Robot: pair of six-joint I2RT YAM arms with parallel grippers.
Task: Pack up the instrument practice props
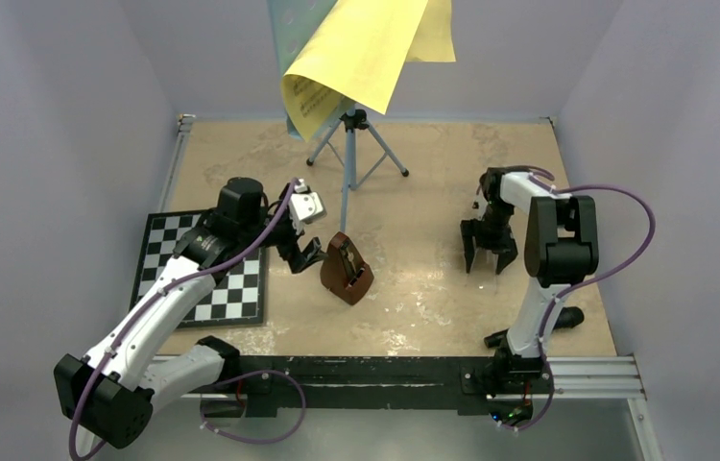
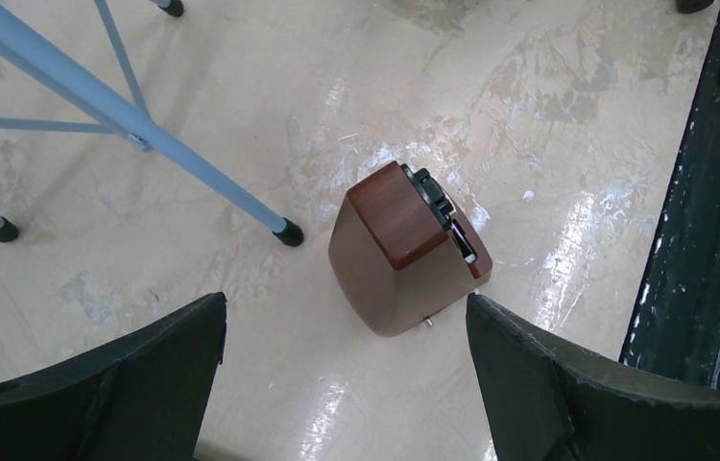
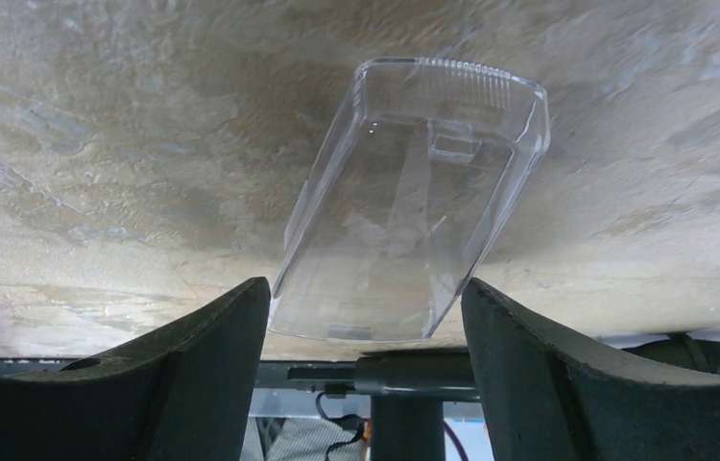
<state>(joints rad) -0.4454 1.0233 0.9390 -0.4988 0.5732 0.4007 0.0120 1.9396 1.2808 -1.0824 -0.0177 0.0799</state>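
The brown pyramid-shaped metronome (image 1: pixel 347 269) stands near the table's middle with its dark front face exposed. My left gripper (image 1: pixel 303 252) hovers just to its left, open. In the left wrist view the metronome (image 2: pixel 399 250) sits ahead of the wide-open left gripper (image 2: pixel 347 300), nothing between the fingers. The light-blue music stand (image 1: pixel 354 144) stands at the back on tripod legs, with yellow sheets (image 1: pixel 366 48) draped over its desk. My right gripper (image 1: pixel 489 252) points down, open. A clear plastic cover (image 3: pixel 412 202) lies on the table, its near end between the right gripper's (image 3: pixel 366 283) fingers.
A black-and-white chessboard (image 1: pixel 231 288) lies at the left under my left arm. One of the stand's legs (image 2: pixel 97 96) reaches close behind the metronome. The black base rail (image 1: pixel 385 370) runs along the near edge. Grey walls close in the table on three sides.
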